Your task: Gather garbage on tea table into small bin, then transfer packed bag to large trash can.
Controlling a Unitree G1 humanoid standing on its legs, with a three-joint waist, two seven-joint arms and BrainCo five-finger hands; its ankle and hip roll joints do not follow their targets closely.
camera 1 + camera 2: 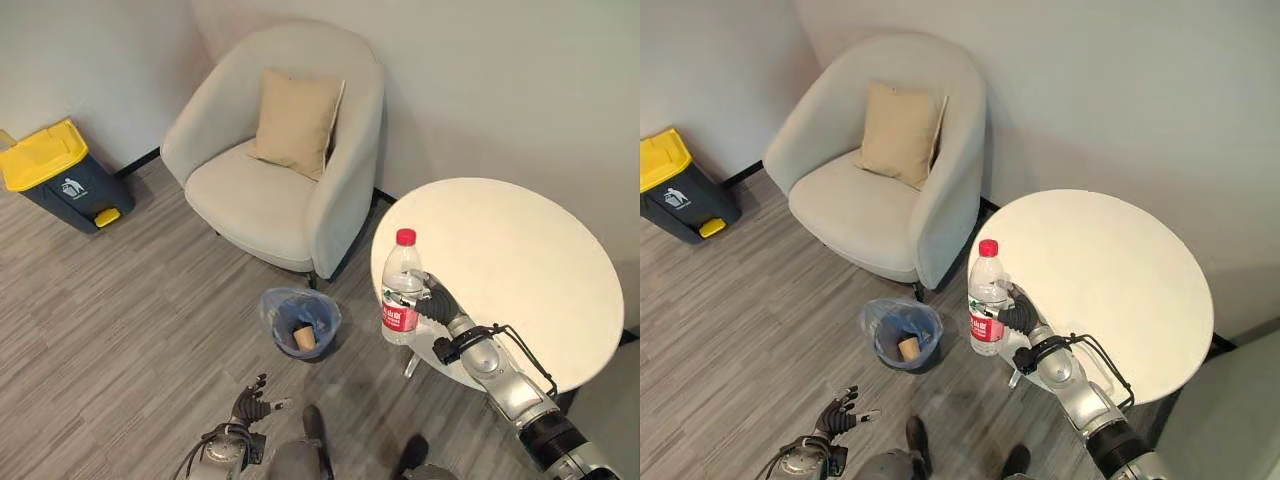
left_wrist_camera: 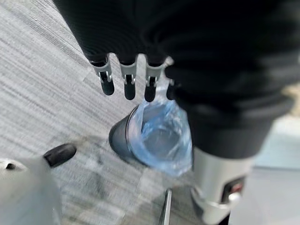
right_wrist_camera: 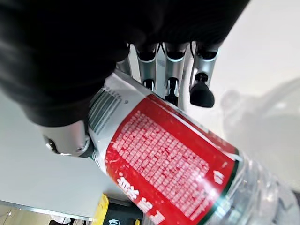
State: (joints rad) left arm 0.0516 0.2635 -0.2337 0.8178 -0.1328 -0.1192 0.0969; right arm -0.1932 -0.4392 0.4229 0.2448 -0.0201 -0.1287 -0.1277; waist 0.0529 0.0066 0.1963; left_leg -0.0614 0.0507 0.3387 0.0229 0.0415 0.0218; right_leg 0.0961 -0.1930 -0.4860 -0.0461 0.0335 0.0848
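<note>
A clear plastic bottle (image 1: 402, 290) with a red cap and red label is held in the air by the left edge of the round white tea table (image 1: 520, 250). My right hand (image 1: 438, 304) is shut on it from the table side; in the right wrist view the label (image 3: 164, 168) lies against the palm with the fingers (image 3: 171, 65) curled round it. On the floor to the left stands the small bin (image 1: 300, 322) lined with a blue bag, a paper cup (image 1: 304, 337) inside. My left hand (image 1: 250, 403) hangs open low near the floor, its fingers (image 2: 127, 82) short of the bin (image 2: 159, 136).
A beige armchair (image 1: 280, 190) with a tan cushion stands behind the small bin against the wall. The large dark trash can (image 1: 60, 175) with a yellow lid sits at the far left by the wall. Wood-pattern floor lies between them.
</note>
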